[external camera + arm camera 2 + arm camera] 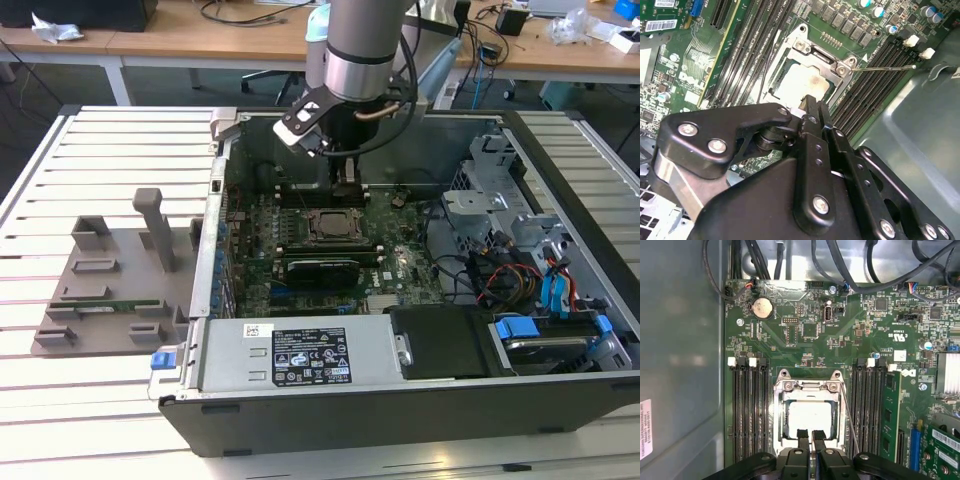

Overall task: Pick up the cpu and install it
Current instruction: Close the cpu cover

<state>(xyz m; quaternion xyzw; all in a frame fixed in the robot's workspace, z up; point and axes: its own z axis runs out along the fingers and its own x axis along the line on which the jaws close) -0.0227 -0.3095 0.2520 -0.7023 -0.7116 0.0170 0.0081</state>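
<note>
The cpu [810,416], a pale square chip, lies flat inside the metal socket frame [809,386] on the green motherboard; in the second wrist view the cpu [800,82] shows just beyond the fingertips. My gripper [810,436] hovers over the cpu's near edge with its two black fingers [802,437] drawn together and nothing between them. In the exterior view my gripper [345,182] hangs inside the open computer case, just behind the socket [330,225].
Black memory slots [747,410] flank the socket on both sides. A thin wire lever [885,67] sticks out from the socket. A grey fixture [110,270] with a green memory stick sits at the exterior view's left. Drive cages and cables [520,250] fill the case's right.
</note>
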